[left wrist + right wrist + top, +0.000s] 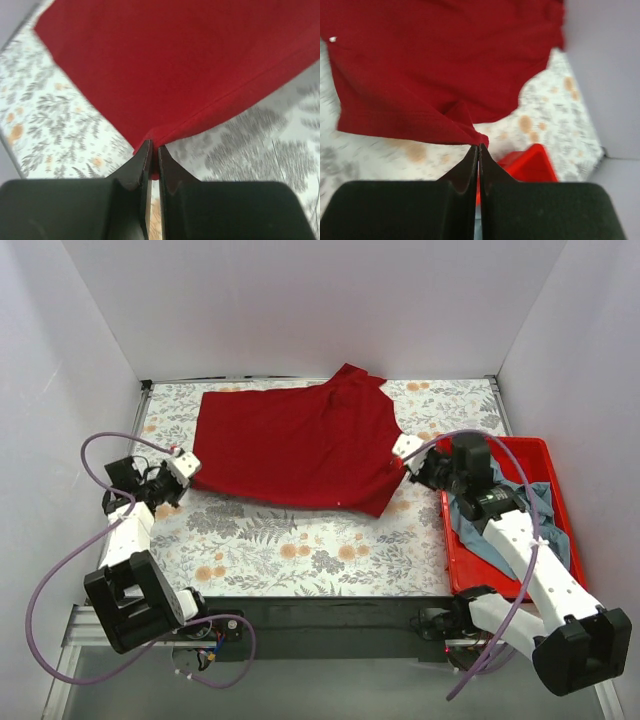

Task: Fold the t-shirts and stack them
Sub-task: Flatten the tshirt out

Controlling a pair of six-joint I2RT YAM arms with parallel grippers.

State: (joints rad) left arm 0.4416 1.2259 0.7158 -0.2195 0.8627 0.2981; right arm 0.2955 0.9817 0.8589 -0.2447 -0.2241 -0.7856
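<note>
Dark red cloth t-shirt (300, 445) spread over floral-printed table (300, 550).

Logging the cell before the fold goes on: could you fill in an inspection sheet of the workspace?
Surface: floral-patterned tabletop, far half under cloth.
Job's things: dark red cloth t-shirt spread on the table; grey-blue cloth t-shirt crumpled in the bright red plastic bin at the right.
Clutter: nothing seen.
Grippers: left gripper shut on the red shirt's left corner; right gripper shut on its right edge.
Cables: purple cables loop from both arms.
Surroundings: plain white walls on three sides.
</note>
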